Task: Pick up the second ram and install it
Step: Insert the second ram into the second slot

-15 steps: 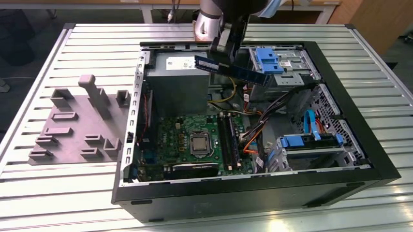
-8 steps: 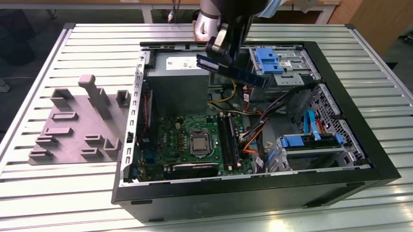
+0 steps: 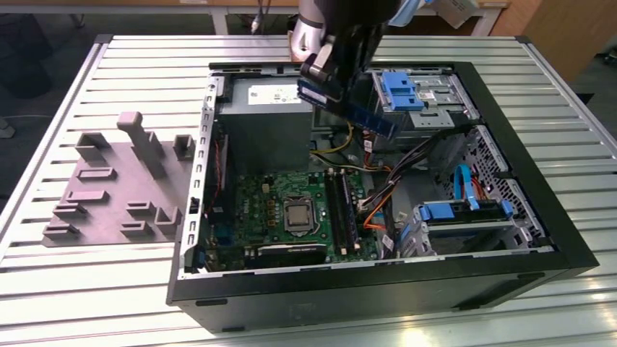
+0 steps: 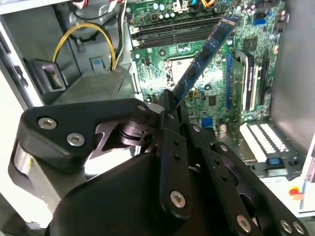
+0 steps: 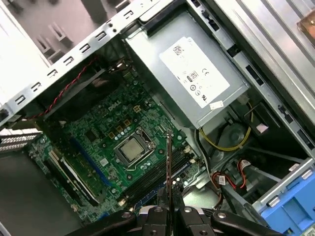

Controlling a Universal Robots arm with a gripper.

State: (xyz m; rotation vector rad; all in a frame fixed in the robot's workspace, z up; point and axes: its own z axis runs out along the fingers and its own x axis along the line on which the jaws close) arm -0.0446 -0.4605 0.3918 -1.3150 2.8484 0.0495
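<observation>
One memory stick, the second ram [image 4: 204, 54], is held clear of the board, pinched around its middle between the closed-down fingers of the gripper [image 4: 170, 105]; in the first wrist view it is seen edge-on as a thin dark line [image 5: 169, 162] rising from between the fingers. In the exterior view the ram [image 3: 371, 116] is carried tilted above the open computer case [image 3: 568, 246], over the region between the grey power supply [image 3: 265, 108] and the blue drive bay [image 3: 410, 90], well apart from the motherboard [image 3: 279, 191] lying lower in the case. The grey fixture block [image 3: 115, 181] stands on the slatted bench [image 3: 58, 289] at the exterior view's left, with no stick visible in its posts. The step in hand is judged to be the carry: the pick-up appears done, the installation not yet begun. The long memory slots [image 3: 339, 210] are seen beside the processor socket [image 3: 297, 215]; whether one of them is already filled cannot be told with certainty. What the move ahead calls for, as a judgement, is that the stick be brought level and parallel to a free slot, its edge aligned with the slot's length, before any downward pressure is applied; a tilted entry could be expected to jam. The cables [image 3: 386, 181] near the slots would need to be kept clear.
</observation>
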